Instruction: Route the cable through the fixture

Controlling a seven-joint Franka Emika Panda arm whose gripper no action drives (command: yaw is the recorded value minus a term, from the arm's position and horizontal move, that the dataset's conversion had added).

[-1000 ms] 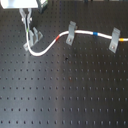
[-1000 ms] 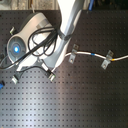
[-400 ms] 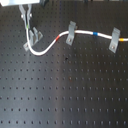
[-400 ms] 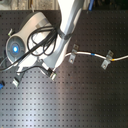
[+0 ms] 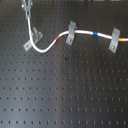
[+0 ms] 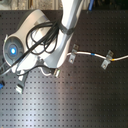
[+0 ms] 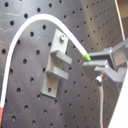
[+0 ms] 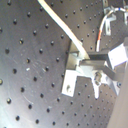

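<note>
While the pincer point(image 7: 92, 62) pinched the cable point(image 7: 30, 25) beside the fixture point(image 7: 56, 62), slack risked missing the clip.

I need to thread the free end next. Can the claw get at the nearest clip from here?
Probably yes. The claw holds the cable by its green mark right beside the clip, with only bare board around it.
</note>
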